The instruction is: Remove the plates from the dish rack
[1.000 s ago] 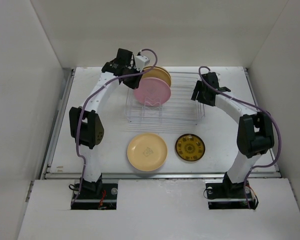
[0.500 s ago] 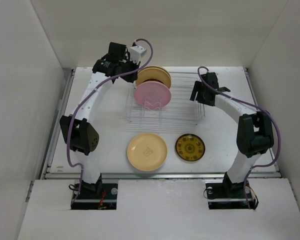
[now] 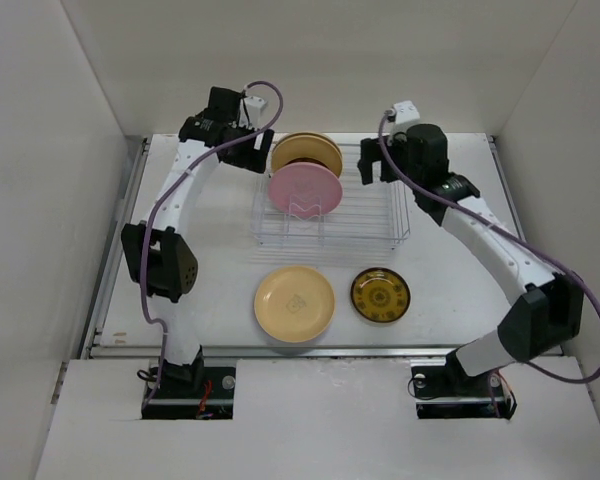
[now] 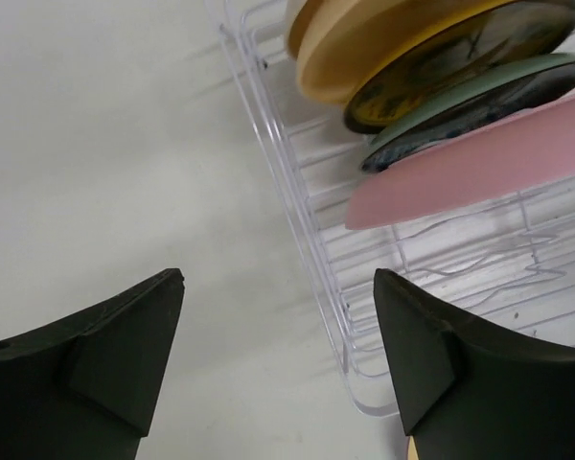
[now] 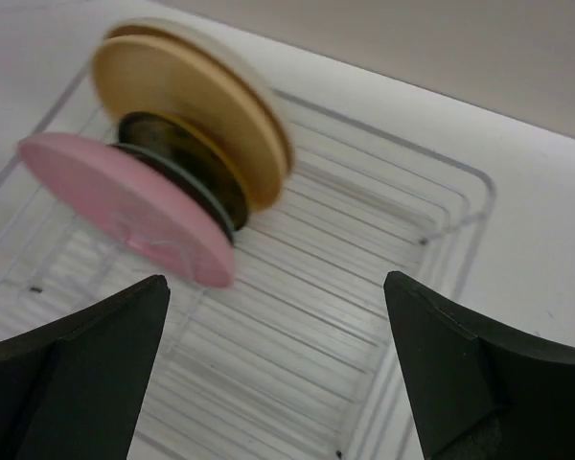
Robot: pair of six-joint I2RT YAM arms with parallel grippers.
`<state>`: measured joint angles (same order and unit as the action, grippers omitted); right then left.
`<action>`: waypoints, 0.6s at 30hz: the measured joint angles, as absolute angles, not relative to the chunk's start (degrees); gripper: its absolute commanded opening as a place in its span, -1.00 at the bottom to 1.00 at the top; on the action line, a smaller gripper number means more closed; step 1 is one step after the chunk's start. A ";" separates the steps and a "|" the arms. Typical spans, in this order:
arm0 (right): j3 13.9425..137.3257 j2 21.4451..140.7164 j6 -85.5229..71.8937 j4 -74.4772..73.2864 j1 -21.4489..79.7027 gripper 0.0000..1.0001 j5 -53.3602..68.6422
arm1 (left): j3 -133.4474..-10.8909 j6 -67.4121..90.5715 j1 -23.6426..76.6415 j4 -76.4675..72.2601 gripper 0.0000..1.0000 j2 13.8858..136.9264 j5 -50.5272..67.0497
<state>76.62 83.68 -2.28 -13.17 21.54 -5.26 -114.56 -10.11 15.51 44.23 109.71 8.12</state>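
Nearest the arm bases, a yellow-orange plate [image 3: 294, 303] and a smaller dark brown-gold plate [image 3: 380, 295] lie flat on the white table [image 3: 200, 290], side by side but apart, just in front of the dish rack [image 3: 397, 215]. In the rack's left half a row of plates stands on edge, packed close. A pink plate [image 5: 125, 206] is at the front, then a teal-rimmed plate [image 5: 199, 192], a dark patterned plate [image 5: 172, 153] and a second yellow-orange plate [image 5: 187, 101]. At the very back is what looks like a cream plate [image 5: 232, 59], though blur leaves only its edge to judge by. The left gripper [image 3: 245, 152] hangs beside the rack's far left corner, fingers spread wide with nothing between them. The right gripper [image 3: 372, 165] hovers over the rack's far right part, fingers likewise wide apart and empty, facing the row of plates.
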 measured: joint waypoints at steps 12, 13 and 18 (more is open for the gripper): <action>89.32 108.07 8.80 -16.49 25.82 0.07 11.53 | -114.43 -7.62 13.80 53.69 -0.23 121.45 12.01; 90.24 109.34 8.95 -16.88 25.87 -0.30 11.75 | -114.13 -7.62 13.76 53.82 -0.40 121.56 12.08; 91.77 110.61 11.29 -17.56 25.96 -1.00 8.95 | -113.99 -5.48 13.80 54.63 -1.00 121.82 13.13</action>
